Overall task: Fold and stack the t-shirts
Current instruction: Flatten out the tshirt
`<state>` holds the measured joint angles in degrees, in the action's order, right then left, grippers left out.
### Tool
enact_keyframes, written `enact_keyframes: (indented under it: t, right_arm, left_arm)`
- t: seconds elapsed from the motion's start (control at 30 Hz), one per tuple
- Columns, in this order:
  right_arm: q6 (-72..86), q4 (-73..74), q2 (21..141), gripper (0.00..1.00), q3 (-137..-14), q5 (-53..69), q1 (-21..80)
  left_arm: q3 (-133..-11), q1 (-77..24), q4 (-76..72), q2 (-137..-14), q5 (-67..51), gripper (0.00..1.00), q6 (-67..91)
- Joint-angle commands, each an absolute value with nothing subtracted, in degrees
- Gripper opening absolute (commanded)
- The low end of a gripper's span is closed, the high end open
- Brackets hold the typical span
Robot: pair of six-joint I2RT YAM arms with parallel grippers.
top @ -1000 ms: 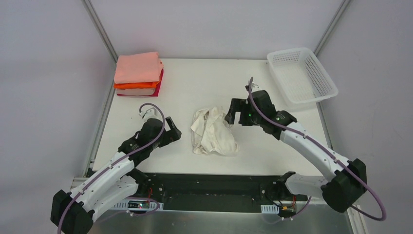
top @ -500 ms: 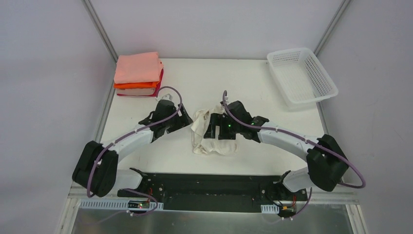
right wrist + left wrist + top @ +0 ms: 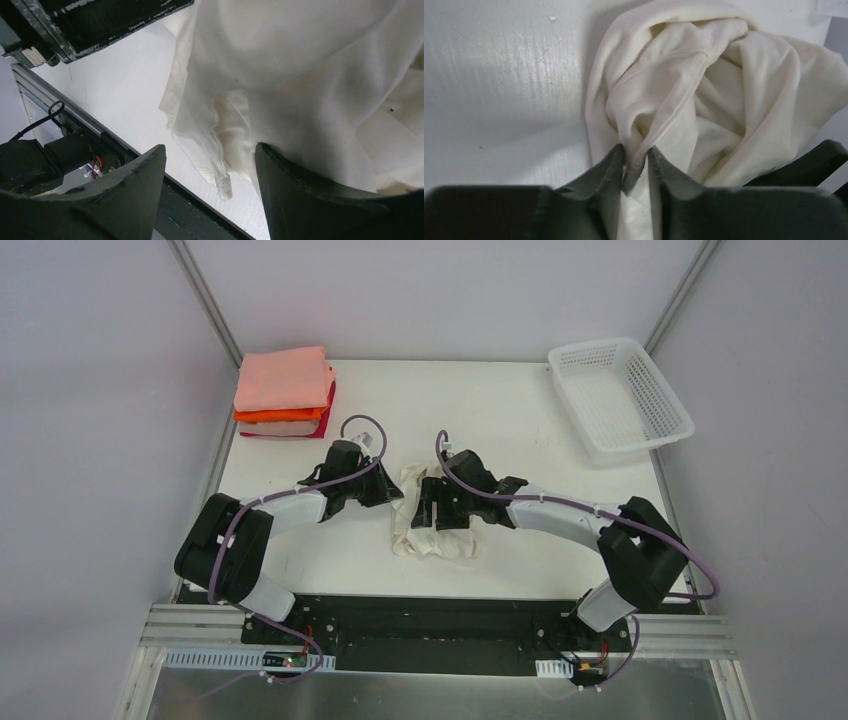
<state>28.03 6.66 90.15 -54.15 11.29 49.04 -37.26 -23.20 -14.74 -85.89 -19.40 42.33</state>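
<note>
1. Across the top view lie one white table (image 3: 520, 430), one crumpled cream shirt (image 3: 445, 535), one stack (image 3: 285, 390) of folded shirts and one basket (image 3: 620, 400).
2. The cream shirt sits at the table's middle, a soft rumpled heap between the two arms.
3. The stack is in the far left corner and shows four layers: a pink shirt (image 3: 283, 378) on top, an orange shirt (image 3: 275, 414), a thin pale strip and a red shirt (image 3: 322, 420) at the bottom. All are flat rectangles with squared edges.
4. The basket, white plastic lattice with a rectangular rim, stands at the far right, well apart from the shirts.
5. The left gripper (image 3: 390, 490) meets the heap's left edge; the right gripper (image 3: 432, 505) is on its top.
6. From the left wrist, the cloth shows as matte cotton in deep, rounded folds with one stitched hem running through them. The two dark fingers (image 3: 611, 175) stand nearly together, a narrow upright fold pinched between them and touching both.
7. From the right wrist, two broad dark fingers (image 3: 292, 190) stand wide apart. A hemmed edge of the shirt hangs in the gap, clamped by neither. The right finger is against the cloth, the left one apart from it.
8. Below the cloth run the white table edge and one grey metal rail (image 3: 75, 117).
</note>
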Motion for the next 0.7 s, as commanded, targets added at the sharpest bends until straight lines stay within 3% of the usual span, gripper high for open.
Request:
enact_keyframes:
  t: [0.0,0.03,0.27,0.67]
  right_arm:
    - [28.38,8.77,90.61,0.67,-58.26,5.84,50.76]
    - [28.11,10.36,90.49,0.67,-58.92,3.73,51.41]
    - [27.61,17.24,87.97,0.67,-61.50,-7.70,56.74]
    - [29.48,17.23,92.25,0.65,-65.76,-13.58,60.60]
  left_arm:
    - [-38.40,-23.20,-18.26,-87.76,-22.48,0.08,41.56]
    - [-38.41,-23.20,-18.48,-87.92,-22.50,0.00,41.62]
    - [-34.34,-23.20,-21.65,-83.74,-19.98,0.00,42.77]
    - [-27.90,-23.78,-20.25,-74.98,-16.08,0.00,45.33]
